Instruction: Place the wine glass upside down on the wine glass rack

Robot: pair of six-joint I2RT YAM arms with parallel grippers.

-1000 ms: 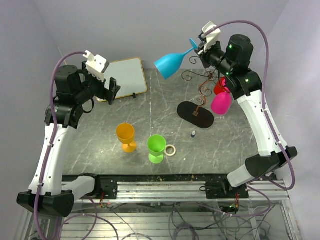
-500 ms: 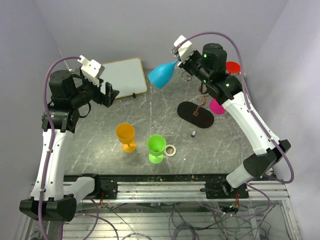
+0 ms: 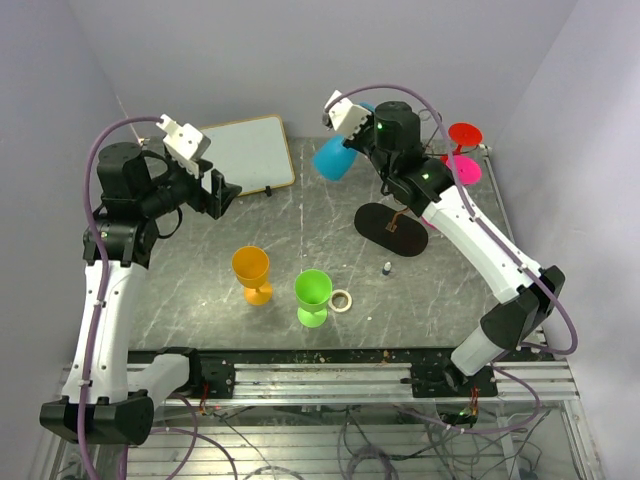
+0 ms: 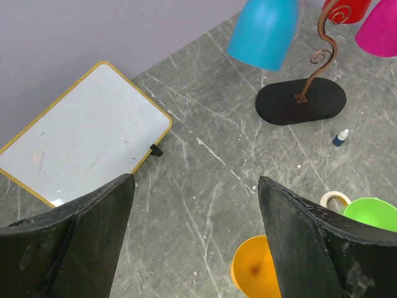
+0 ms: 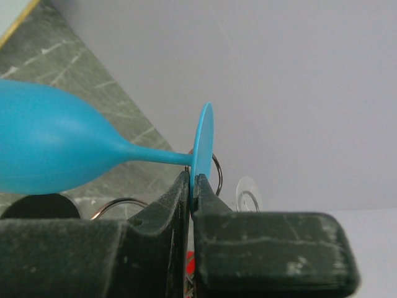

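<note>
1. I am watching the right gripper (image 5: pixel 191 180) raised off the table; its fingers are clamping shut on the flat foot disc of the blue plastic wine glass (image 5: pixel 49 146).
2. The glass is held upside down in the air, stem running out from the fingertips and bowl pointing away to their left in the wrist view.
3. The thin dark wire rack with curled copper-toned stem and black oval base (image 4: pixel 301 102) is standing just beyond and below those fingers; wire loops are showing right behind the fingertips. I cannot tell whether the glass is touching any hook.
4. A pink glass (image 3: pixel 464 170) and a red glass (image 3: pixel 463 132) are sitting at the rack's far side, away from the fingers.
5. The left gripper (image 4: pixel 195 186) is hovering with its fingers spread wide, gripping nothing.
6. Below and between the left fingers, an orange plastic goblet (image 4: pixel 257 273) is standing upright; a green goblet (image 4: pixel 372 214) and a small tape roll (image 4: pixel 332 200) are showing past the right-hand finger.
7. A yellow-framed whiteboard (image 4: pixel 80 133) is leaning against the back wall ahead of the left-hand finger; a tiny white-capped bottle (image 4: pixel 340 138) is standing near the rack base.
</note>
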